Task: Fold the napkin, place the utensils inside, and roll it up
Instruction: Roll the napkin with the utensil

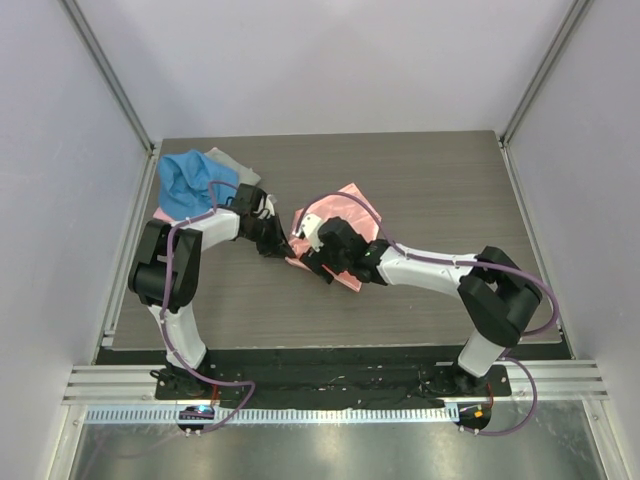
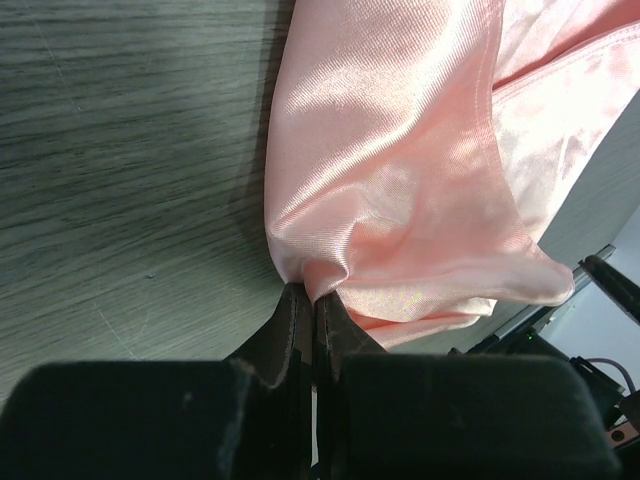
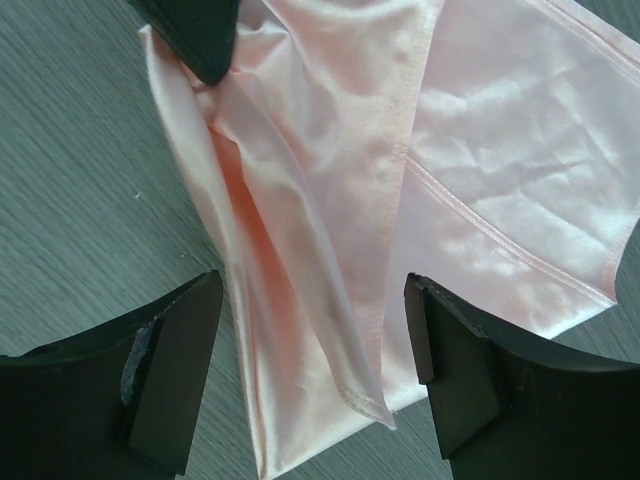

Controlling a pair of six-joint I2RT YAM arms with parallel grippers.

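Right wrist view: open right claw (image 3: 315, 340) straddles a loose fold of the napkin (image 3: 330, 180) running lower centre to upper left, where the closed left claw (image 2: 312, 305) pinches its edge.

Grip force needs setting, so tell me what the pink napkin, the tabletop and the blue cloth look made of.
The napkin: probably satin or similar synthetic; glossy, with bright highlights, fine diagonal weave and soft folds. The tabletop: looks like grey wood-grain laminate, matte; real wood not ruled out. The blue cloth: matte crumpled fabric; weave too small to tell.
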